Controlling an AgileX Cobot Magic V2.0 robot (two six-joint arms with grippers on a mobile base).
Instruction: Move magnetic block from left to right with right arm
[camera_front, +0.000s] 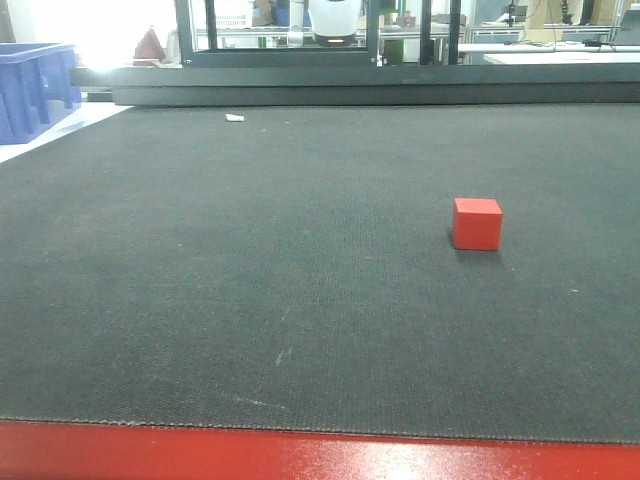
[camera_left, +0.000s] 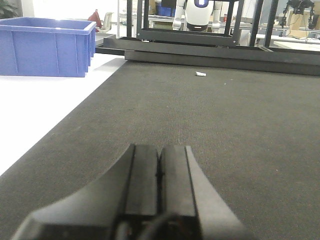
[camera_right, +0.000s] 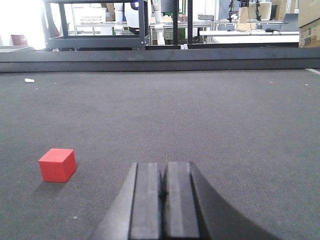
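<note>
The magnetic block (camera_front: 477, 222) is a small matte red cube resting on the dark mat, right of centre in the front view. In the right wrist view the block (camera_right: 57, 165) lies to the left of and slightly ahead of my right gripper (camera_right: 163, 167), clear of it. That gripper is shut, its two pads pressed together with nothing between them. My left gripper (camera_left: 160, 150) is also shut and holds nothing, well above bare mat. Neither arm shows in the front view.
A blue plastic crate (camera_left: 47, 46) stands on the white surface at the far left. A small white scrap (camera_front: 234, 118) lies near the mat's back edge. A low dark rail (camera_front: 370, 88) borders the back. A red table edge (camera_front: 300, 455) runs along the front.
</note>
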